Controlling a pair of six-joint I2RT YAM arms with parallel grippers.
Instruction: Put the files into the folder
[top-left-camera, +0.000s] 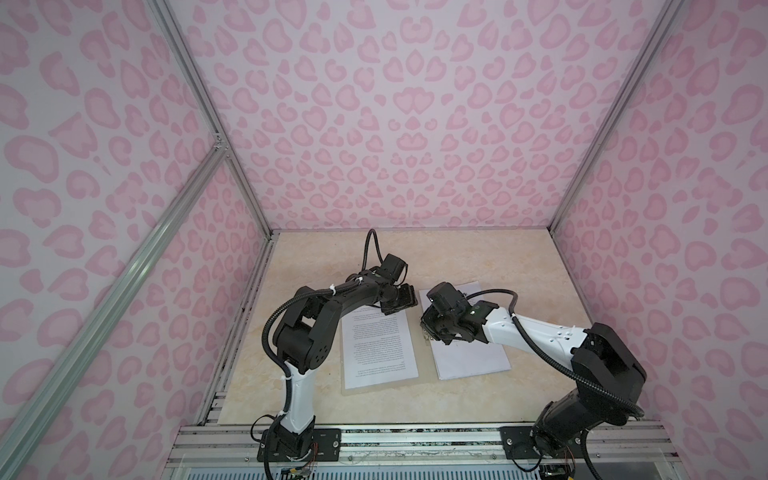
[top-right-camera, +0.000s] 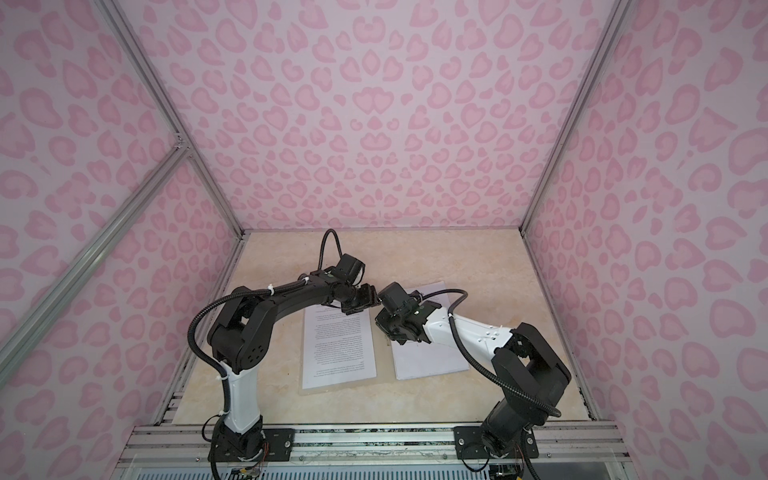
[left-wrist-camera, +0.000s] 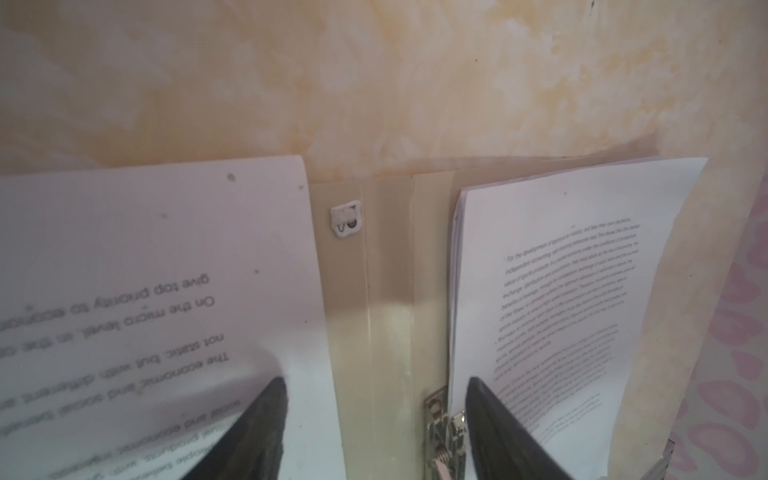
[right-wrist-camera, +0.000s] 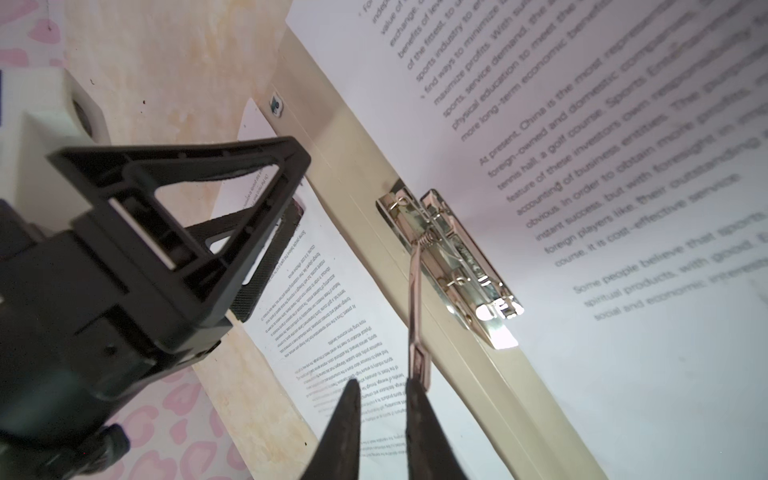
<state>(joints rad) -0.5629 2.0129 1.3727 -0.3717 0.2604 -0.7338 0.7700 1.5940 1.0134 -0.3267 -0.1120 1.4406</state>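
The beige folder (top-left-camera: 374, 384) lies open on the table in both top views. One printed sheet of the files (top-left-camera: 378, 345) rests on its left half, and a stack of sheets (top-left-camera: 469, 357) on its right half. My left gripper (left-wrist-camera: 374, 382) hangs open over the far end of the spine (left-wrist-camera: 386, 291), one finger above each side's paper. My right gripper (right-wrist-camera: 382, 382) is at the metal clip (right-wrist-camera: 453, 253). Its jaws stand a narrow gap apart with nothing between them. The clip's lever (right-wrist-camera: 415, 299) is raised, and its tip lies against the outside of one fingertip.
Pink patterned walls (top-left-camera: 415, 124) close in the marble table (top-left-camera: 478, 257) on three sides. Aluminium rails (top-left-camera: 415, 440) carrying both arm bases run along the front edge. A small white sticker (left-wrist-camera: 345, 218) sits on the folder's spine.
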